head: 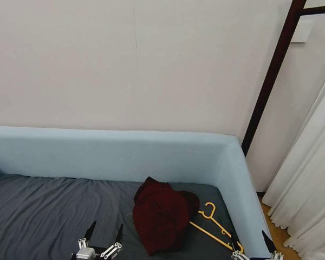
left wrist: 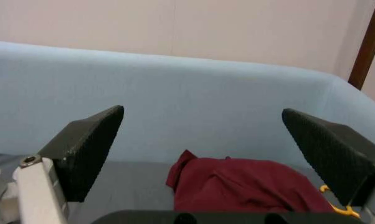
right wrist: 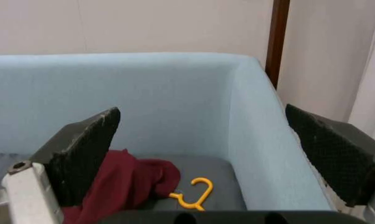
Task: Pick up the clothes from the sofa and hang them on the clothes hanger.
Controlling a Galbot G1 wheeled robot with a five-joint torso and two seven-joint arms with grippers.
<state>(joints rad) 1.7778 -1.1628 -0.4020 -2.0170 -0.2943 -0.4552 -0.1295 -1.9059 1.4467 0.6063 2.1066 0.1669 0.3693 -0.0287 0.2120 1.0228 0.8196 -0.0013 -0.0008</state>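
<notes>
A crumpled dark red garment point(head: 162, 214) lies on the grey seat of the light blue sofa point(head: 114, 154), near its right end. A yellow hanger point(head: 215, 223) rests beside the garment, its hook pointing toward the backrest. My left gripper point(head: 104, 233) hovers open high over the seat, to the left of the garment point(left wrist: 243, 184). My right gripper point(head: 252, 241) is open over the sofa's right armrest, to the right of the hanger point(right wrist: 194, 193) and garment point(right wrist: 122, 184). Neither holds anything.
A dark wooden rack post point(head: 271, 76) rises behind the sofa's right end, against the pale wall. White curtains point(head: 309, 179) hang at the far right. The grey seat point(head: 43, 211) stretches away to the left.
</notes>
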